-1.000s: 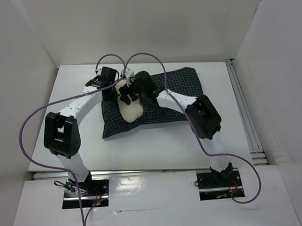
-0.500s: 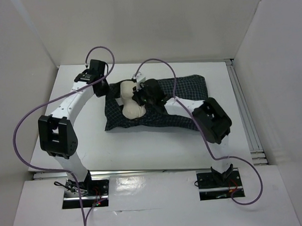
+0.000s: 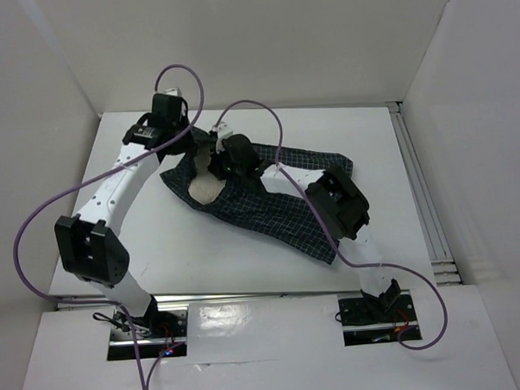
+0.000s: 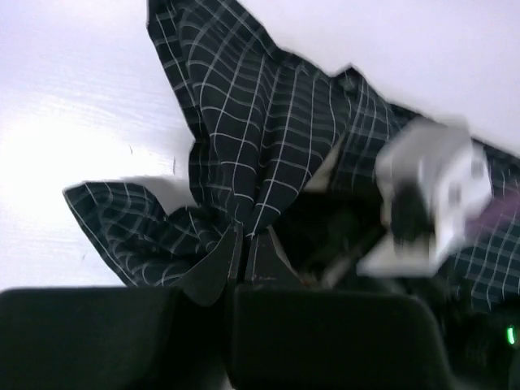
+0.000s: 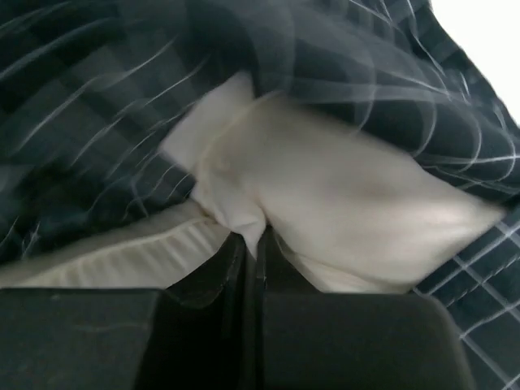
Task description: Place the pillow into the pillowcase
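The pillowcase [image 4: 244, 138] is pinched in the closed left gripper [image 4: 244, 244]; the pillow [image 5: 349, 203] is clamped by the right gripper [image 5: 253, 244].

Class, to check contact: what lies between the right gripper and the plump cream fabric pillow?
Nothing; the right wrist view shows the right gripper pinching the plump cream fabric pillow directly.

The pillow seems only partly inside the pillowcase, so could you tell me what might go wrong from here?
The right tool pinches just a small fold of the pillow, which may slip free while pushing. The left tool grips a bunched fold of the pillowcase, possibly both layers, which could close the opening.
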Robot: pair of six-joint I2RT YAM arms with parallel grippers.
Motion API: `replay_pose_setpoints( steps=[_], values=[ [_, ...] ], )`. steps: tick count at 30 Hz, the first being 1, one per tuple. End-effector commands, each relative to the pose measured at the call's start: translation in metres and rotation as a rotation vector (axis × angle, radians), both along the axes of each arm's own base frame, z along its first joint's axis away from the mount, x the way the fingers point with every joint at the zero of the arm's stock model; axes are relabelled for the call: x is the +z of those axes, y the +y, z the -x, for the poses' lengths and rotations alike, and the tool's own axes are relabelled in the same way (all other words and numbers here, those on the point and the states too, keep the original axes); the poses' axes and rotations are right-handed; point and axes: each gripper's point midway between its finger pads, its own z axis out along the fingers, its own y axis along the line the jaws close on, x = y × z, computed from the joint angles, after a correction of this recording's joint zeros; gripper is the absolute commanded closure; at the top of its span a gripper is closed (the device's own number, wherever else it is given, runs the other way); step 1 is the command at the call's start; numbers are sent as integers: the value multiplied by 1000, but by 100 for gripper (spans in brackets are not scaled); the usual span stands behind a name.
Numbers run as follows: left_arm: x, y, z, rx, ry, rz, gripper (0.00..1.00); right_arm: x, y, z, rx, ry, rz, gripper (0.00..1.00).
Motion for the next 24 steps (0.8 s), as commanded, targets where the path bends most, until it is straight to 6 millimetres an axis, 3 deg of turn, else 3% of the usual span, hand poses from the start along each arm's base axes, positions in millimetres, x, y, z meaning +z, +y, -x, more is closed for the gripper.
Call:
replay_pose_setpoints(
  steps=[1,2,3,4,5,7,9,11,13,16,18,22,23,24],
  values=[
    [82,-25,17,-68,-267,37,100,-87,-53,3,-331,296,143,100],
    [71,-16,25,-9,-237,6,100,-76,-64,-15,-398,310,103,100],
    [67,-8,35,28,-224,4,100,-70,-72,-20,-437,333,75,100],
    [43,-2,44,63,-174,-1,100,-50,-73,-26,-441,350,-4,100],
    [32,7,52,106,-150,-20,100,-54,-93,-31,-464,384,-34,100],
    [13,26,61,154,-107,-40,100,-34,-101,-35,-430,422,-149,100],
    [-11,37,75,214,-37,-44,100,-42,-129,-46,-506,487,-197,100],
    [-28,44,83,234,14,-55,100,-44,-141,-51,-553,509,-210,100],
    [-33,42,90,230,43,-60,100,-41,-149,-62,-612,504,-223,100],
    [-37,27,104,188,66,-52,100,-28,-155,-79,-726,468,-241,100],
    [-30,0,108,107,43,-21,100,-27,-159,-82,-823,426,-235,100],
    [-13,-78,113,-164,8,122,100,-34,-128,-66,-865,448,-262,100],
    [-16,-94,114,-208,10,106,100,-31,-121,-64,-856,446,-278,100],
    [-3,-99,106,-203,-21,104,100,-29,-111,-57,-822,453,-287,100]
  ],
)
